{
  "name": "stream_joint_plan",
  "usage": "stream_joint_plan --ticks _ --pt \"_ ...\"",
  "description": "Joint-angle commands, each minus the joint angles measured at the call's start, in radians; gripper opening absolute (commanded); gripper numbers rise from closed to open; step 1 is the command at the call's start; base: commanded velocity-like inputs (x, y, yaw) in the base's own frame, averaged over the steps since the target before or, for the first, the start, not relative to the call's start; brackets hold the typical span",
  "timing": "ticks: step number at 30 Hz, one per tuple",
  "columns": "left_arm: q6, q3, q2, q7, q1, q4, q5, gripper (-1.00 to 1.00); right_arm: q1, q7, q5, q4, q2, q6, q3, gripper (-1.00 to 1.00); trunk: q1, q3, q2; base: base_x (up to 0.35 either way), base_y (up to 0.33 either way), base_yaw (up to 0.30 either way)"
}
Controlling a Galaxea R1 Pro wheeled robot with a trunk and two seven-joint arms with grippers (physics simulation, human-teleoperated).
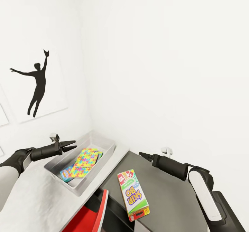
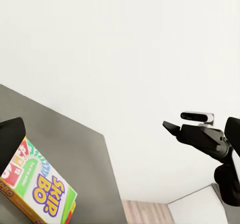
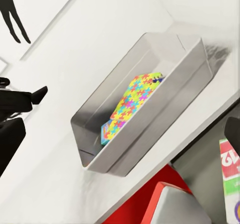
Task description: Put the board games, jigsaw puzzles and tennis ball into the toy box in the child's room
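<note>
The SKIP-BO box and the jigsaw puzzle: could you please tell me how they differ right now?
The SKIP-BO box lies outside the toy box, on a dark grey surface; the jigsaw puzzle lies inside it. The SKIP-BO box is white-green with lettering; the jigsaw puzzle shows bright interlocking pieces. Both are flat and ungripped.

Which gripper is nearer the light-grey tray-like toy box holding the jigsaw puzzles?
Left. The left gripper hovers over the light-grey toy box's near-left rim. The right gripper hangs apart from it, over the dark grey surface beside the table.
</note>
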Motion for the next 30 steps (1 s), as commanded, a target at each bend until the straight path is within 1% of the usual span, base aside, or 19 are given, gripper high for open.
stream_joint_plan --ticks 1,6,10,11,14,21,30 --pt "0.013 0.002 0.001 -0.005 0.000 0.000 -0.004 1.00 -0.001 0.006 0.006 0.000 0.000 0.002 0.000 1.00 0.000 0.001 -0.001 0.000 0.000 -0.075" --pt "0.020 0.001 0.002 -0.005 0.000 -0.011 -0.004 1.00 -0.001 0.006 0.006 0.000 0.000 0.002 0.000 1.00 0.000 0.007 -0.001 0.000 0.000 -0.031" --pt "0.024 -0.015 0.002 -0.005 0.000 -0.031 -0.004 1.00 0.000 0.006 0.006 0.000 0.000 0.003 0.001 1.00 0.000 0.008 -0.001 0.000 0.000 -0.007" --pt "0.042 -0.052 0.001 -0.005 0.000 -0.043 -0.004 1.00 0.000 0.006 0.006 0.000 0.000 0.003 0.001 1.00 0.000 0.008 -0.001 0.000 0.000 -0.001" --pt "0.050 -0.071 0.001 -0.005 0.000 -0.056 -0.004 1.00 0.000 0.006 0.006 0.000 0.000 0.003 0.001 1.00 0.000 0.008 -0.001 -0.033 0.000 0.000" --pt "0.054 -0.080 0.001 -0.005 0.000 -0.066 -0.004 1.00 0.000 0.006 0.006 0.000 0.000 0.003 0.002 1.00 0.000 0.009 -0.001 -0.202 0.000 0.000" --pt "0.055 -0.081 0.001 -0.005 0.000 -0.067 -0.004 1.00 0.000 0.006 0.006 0.000 0.000 0.004 0.002 1.00 0.000 0.009 -0.001 -0.028 0.000 0.000"
